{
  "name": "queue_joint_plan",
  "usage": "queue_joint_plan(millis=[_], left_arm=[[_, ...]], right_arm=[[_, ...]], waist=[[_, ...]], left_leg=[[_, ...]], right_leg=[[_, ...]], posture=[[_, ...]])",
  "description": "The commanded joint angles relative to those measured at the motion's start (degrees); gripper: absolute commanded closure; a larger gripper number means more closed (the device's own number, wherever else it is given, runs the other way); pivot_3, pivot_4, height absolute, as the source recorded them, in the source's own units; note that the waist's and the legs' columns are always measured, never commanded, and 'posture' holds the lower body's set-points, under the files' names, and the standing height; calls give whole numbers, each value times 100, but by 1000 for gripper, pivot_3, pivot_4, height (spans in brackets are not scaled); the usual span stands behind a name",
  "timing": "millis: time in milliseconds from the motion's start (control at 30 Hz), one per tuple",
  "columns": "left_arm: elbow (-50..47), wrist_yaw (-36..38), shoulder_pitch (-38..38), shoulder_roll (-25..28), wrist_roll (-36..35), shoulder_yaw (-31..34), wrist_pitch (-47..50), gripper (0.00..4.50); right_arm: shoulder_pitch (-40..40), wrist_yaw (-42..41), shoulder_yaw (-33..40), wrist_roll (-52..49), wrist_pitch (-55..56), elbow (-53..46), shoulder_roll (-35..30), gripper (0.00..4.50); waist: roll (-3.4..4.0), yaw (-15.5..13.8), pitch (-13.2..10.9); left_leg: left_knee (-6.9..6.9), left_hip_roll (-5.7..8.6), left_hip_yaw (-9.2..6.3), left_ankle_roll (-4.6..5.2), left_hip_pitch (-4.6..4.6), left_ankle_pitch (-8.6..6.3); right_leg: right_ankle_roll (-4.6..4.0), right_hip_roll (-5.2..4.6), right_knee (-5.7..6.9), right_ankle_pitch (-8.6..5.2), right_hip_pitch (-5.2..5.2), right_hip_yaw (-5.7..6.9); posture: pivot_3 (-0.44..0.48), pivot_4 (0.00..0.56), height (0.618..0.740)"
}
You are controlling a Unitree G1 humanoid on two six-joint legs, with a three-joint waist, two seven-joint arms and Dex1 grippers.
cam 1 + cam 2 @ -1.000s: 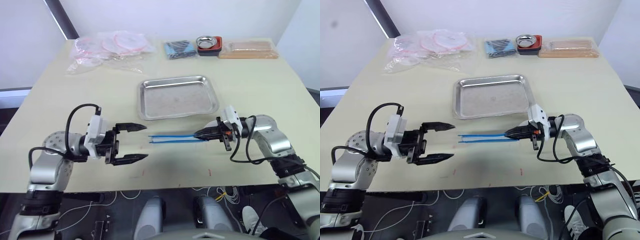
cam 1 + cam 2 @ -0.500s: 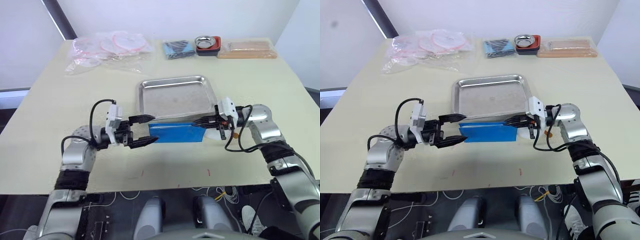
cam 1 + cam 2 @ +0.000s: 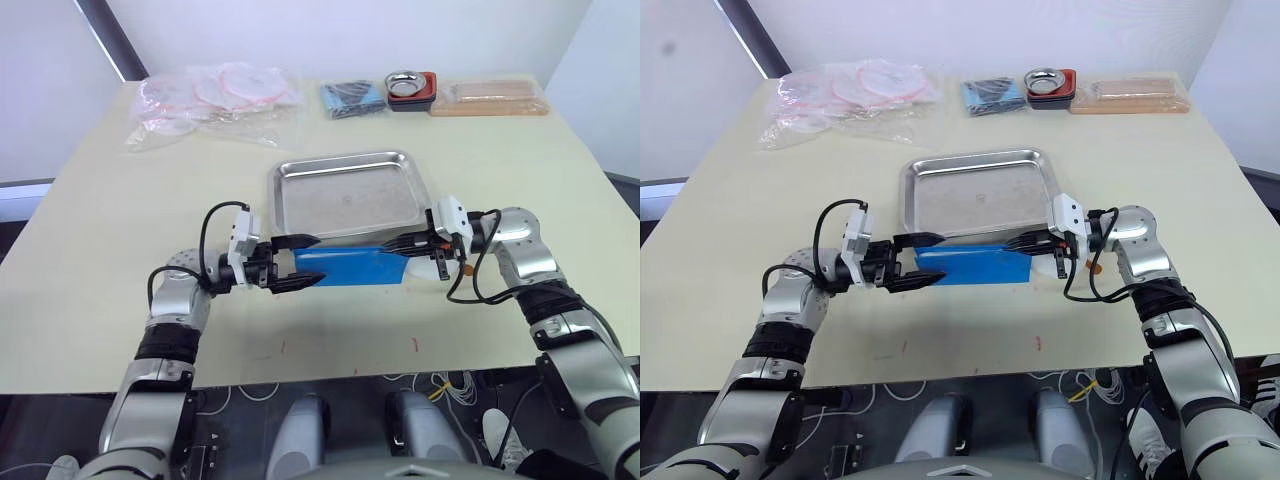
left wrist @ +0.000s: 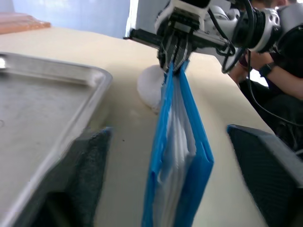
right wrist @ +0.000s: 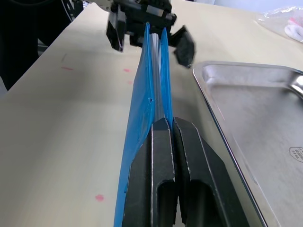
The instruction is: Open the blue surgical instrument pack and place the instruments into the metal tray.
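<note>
Since the earlier frames the bright blue rectangular fabric pack (image 3: pixel 348 267) has been tilted to show its broad face just beside the large shallow steel tray (image 3: pixel 345 192). It is pinched by the closed right gripper (image 3: pixel 405 245); the spread left gripper (image 3: pixel 302 262) straddles its far end. Opening seems underway: a cover should next be gripped and drawn aside. White lining shows between slightly parted covers.
</note>
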State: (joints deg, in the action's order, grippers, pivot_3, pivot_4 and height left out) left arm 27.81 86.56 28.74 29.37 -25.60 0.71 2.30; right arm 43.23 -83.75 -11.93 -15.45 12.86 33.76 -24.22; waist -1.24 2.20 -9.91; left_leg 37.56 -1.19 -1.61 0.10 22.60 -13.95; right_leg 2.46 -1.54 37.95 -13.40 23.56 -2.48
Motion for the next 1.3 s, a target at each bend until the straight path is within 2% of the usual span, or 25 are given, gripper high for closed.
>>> queue_joint_plan(millis=[33,67,200,367,467,567,700,733,900,1067,1267,1300], left_arm=[[6,123,124,-41,18,8,-145,2218],[18,112,150,-67,-9,31,-112,2808],[79,137,216,-89,-6,61,-91,4453],[38,193,180,-59,-11,67,-75,4453],[-24,230,120,-27,12,45,-90,4500],[-159,196,57,-41,-9,43,-37,4500],[-356,141,-26,-59,-45,63,-20,4500],[-395,130,-45,-57,-48,68,-27,4500],[-478,130,-92,-16,-19,52,-34,4500],[-372,192,-84,20,-4,57,-88,4500],[-210,215,7,19,47,39,-176,4500],[-195,224,11,17,50,35,-192,4500]], right_arm=[[-58,-21,-104,260,-10,34,-12,4500],[-57,-19,-99,258,-9,33,-10,4500],[-79,-40,-57,207,-137,-7,-52,4500],[-162,-78,72,40,-469,-241,-140,4500],[-286,0,301,-272,-909,-613,-172,3553],[-513,200,608,-540,-1241,-1027,-285,2023],[-883,556,1019,-766,-1677,-1486,-516,194],[-1001,669,1141,-812,-1748,-1602,-576,52],[-1530,1064,1672,-1042,-2179,-1770,-854,52],[-1797,1180,1443,-575,-2207,-1491,-1199,52],[-1815,1355,1219,-278,-2390,-1228,-1165,52],[-1825,1359,1258,-356,-2452,-1269,-1123,285]], waist=[[0,0,0],[0,0,0],[0,1,0],[0,-5,0],[0,-8,0],[1,-13,-1],[3,-17,-2],[3,-18,-2],[3,-19,-2],[2,-14,-3],[2,0,-3],[2,-1,-3]], left_leg=[[0,0,0,0,0,0],[0,0,0,0,0,0],[0,0,0,0,0,0],[0,1,-1,0,1,0],[0,1,-2,0,4,0],[0,1,-5,0,6,0],[0,2,-5,0,9,0],[0,2,-5,0,9,0],[0,2,-7,0,10,0],[0,4,-4,0,9,0],[0,3,-4,0,9,0],[0,3,-3,0,9,0]], right_leg=[[0,0,0,0,0,0],[0,0,0,0,0,0],[0,0,0,0,0,0],[0,-1,0,0,0,0],[0,-1,-1,0,1,2],[0,-2,-1,0,1,3],[0,-2,-2,0,2,4],[0,-2,-2,0,2,5],[0,-2,-3,0,2,5],[1,-2,-3,-1,2,4],[1,-1,-3,-1,2,3],[1,-1,-4,-1,2,2]], posture=[[0,150,740],[0,150,740],[0,150,740],[0,150,740],[0,150,740],[0,150,740],[0,150,740],[0,150,740],[0,150,740],[0,150,740],[0,150,740],[0,150,740]])
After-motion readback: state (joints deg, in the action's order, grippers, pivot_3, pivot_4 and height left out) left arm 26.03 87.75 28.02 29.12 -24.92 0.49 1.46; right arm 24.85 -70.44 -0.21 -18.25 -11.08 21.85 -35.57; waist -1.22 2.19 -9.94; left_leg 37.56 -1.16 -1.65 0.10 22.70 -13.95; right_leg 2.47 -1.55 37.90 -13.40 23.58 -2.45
